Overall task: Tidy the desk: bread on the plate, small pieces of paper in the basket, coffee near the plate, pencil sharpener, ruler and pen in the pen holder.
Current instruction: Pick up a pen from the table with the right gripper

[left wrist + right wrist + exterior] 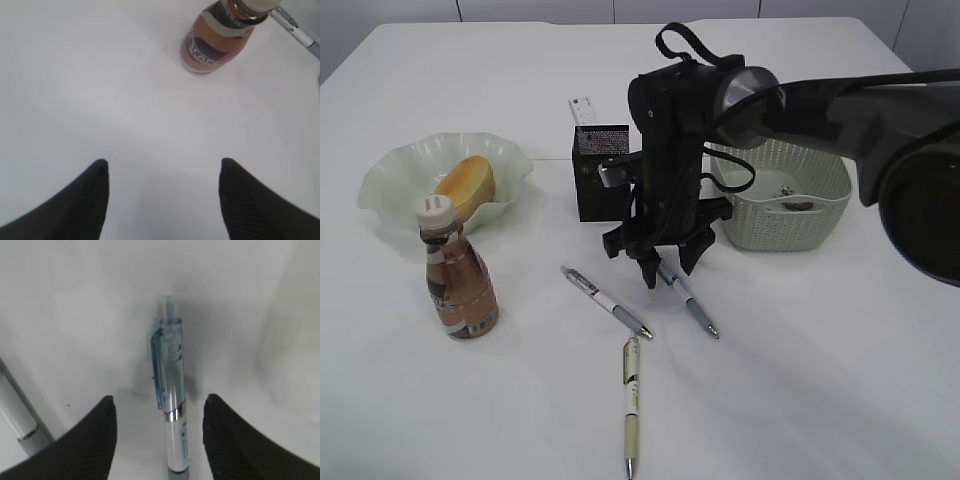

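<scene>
My right gripper (667,272) (160,399) hangs open just above the table, its fingers on either side of a blue-and-white pen (172,385) (688,300) without touching it. A second pen (608,303) (17,415) lies to its left and a third, cream pen (632,405) nearer the front. The black pen holder (600,175) holds the ruler (583,110). Bread (468,185) lies on the glass plate (390,180), with the coffee bottle (460,285) (217,37) in front of it. My left gripper (164,161) is open over bare table. The pencil sharpener is out of view.
A pale woven basket (820,215) stands right of the pen holder with small dark scraps (795,205) inside. The right arm (860,110) reaches in from the right edge. White tabletop (820,380) lies all around.
</scene>
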{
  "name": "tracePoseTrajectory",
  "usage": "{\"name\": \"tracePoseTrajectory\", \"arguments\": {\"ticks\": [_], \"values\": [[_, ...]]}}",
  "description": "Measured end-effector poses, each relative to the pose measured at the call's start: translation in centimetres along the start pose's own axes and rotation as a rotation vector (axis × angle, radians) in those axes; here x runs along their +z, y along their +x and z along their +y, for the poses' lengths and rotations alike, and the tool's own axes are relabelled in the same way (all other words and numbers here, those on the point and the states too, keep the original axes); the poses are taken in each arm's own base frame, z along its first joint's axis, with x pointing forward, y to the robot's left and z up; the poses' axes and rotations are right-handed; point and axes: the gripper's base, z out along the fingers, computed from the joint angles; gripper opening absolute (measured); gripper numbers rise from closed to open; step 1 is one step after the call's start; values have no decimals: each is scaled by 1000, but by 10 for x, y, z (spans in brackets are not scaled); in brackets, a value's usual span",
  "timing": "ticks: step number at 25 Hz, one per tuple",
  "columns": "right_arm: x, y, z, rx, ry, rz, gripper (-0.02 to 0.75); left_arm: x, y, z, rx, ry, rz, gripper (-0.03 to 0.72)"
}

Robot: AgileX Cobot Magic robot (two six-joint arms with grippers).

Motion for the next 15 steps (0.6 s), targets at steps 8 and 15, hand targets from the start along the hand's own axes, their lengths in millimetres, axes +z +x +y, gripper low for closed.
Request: {"name": "tracePoseTrajectory", "arguments": {"ticks": [8,15], "values": [[15,-2,1,5,2,18,386,0,0,0,0,0,-2,505],[15,-2,-2,9,3,20,313,0,-2,0,0,2,-27,505]]}}
